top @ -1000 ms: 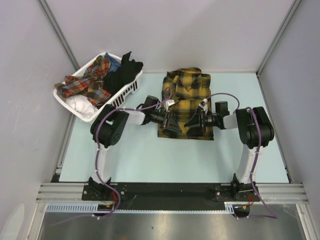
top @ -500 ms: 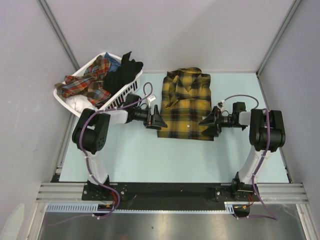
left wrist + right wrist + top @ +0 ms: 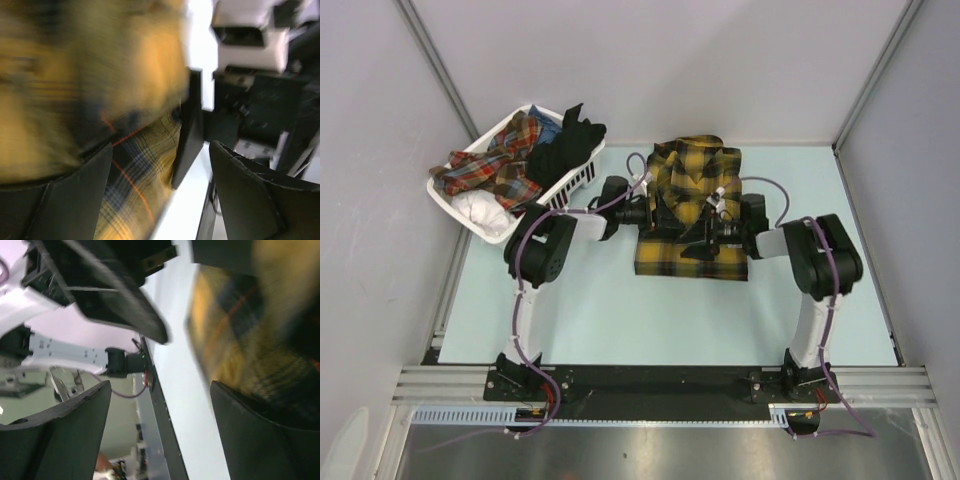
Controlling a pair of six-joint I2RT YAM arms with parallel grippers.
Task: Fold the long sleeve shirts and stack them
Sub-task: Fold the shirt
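Item 1: one mustard-and-black plaid shirt (image 3: 692, 165), a flat rectangle, collar to the rear, mid-table toward the back.
Item 2: two grippers, left gripper (image 3: 655, 215) and right gripper (image 3: 705, 232), both low over the shirt, fingers spread wide, clamping nothing that shows (wrist views blurred).
Item 3: one white basket (image 3: 578, 183), far left, heaped with garments.

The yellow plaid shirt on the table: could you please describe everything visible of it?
The mustard-yellow and black plaid shirt, cloth with thin red lines, lies flat mid-table, folded into a rectangle, collar at the far end. Both open, the left gripper and right gripper hang over its middle; contact is unclear.
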